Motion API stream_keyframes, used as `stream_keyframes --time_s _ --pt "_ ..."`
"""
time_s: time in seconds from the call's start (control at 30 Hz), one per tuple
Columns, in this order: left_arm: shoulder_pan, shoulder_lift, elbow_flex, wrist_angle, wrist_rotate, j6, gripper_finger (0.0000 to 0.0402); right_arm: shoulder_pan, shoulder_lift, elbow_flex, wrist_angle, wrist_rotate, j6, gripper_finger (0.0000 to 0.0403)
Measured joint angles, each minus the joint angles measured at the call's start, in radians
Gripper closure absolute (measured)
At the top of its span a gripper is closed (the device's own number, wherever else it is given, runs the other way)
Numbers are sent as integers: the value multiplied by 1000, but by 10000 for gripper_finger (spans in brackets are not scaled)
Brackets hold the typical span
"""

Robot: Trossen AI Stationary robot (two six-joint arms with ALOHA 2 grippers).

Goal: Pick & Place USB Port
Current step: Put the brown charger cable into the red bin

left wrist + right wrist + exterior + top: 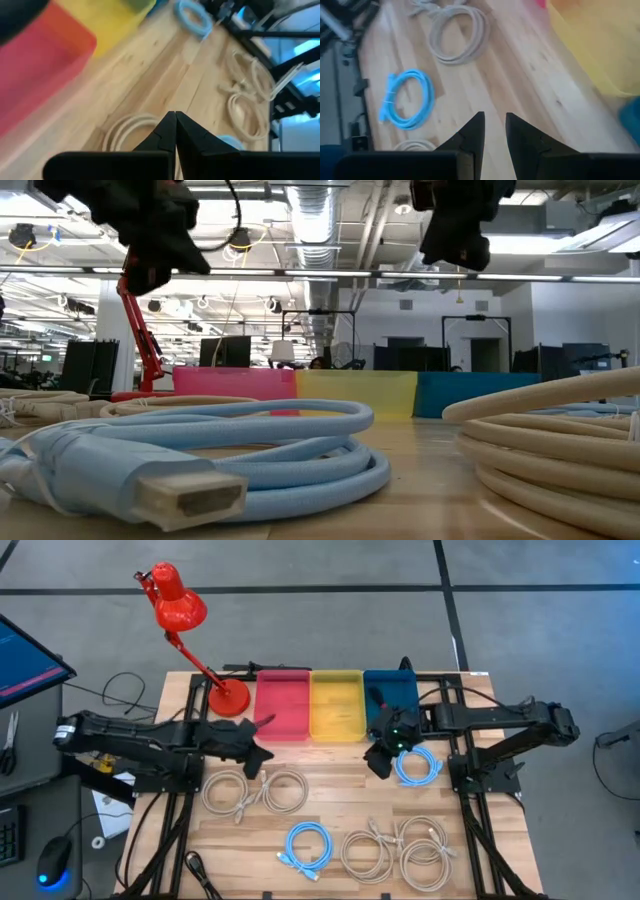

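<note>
Several coiled cables lie flat on the wooden table: two beige coils [228, 790] [285, 790], a light-blue coil [418, 765], another light-blue coil [308, 845] and beige coils [425, 850] toward the near right. My left gripper [255, 755] [175, 127] is shut and empty, raised above the beige coil [130, 131], in front of the red bin [283, 705]. My right gripper [380, 755] [494, 125] hangs with a narrow gap between its fingers, empty, beside the light-blue coil and in front of the blue bin [390, 698]. The low view shows both grippers [150, 230] [455, 220] well above the table.
Red, yellow [337, 705] and blue bins stand side by side at the far edge. A red desk lamp [185, 620] stands on its base at the far left corner. Bare wood lies between the coils at the table's middle [340, 780]. A black cable end [195, 870] shows at the near left.
</note>
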Motion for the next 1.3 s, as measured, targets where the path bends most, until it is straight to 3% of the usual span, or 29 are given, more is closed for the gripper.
stream_keyframes --time_s 0.2,0.47,0.73,1.3 --pt "-52 147 90 -22 -28 -5 397 -25 0 0 -22 2 -1 332" --pt "-65 326 187 -243 -57 -31 398 -61 0 0 -27 2 -3 332" --pt "-70 404 191 -241 41 2 393 -65 0 0 -27 2 -7 332" --pt "-70 614 191 -236 -13 46 255 -65 1 0 -26 2 -8 332"
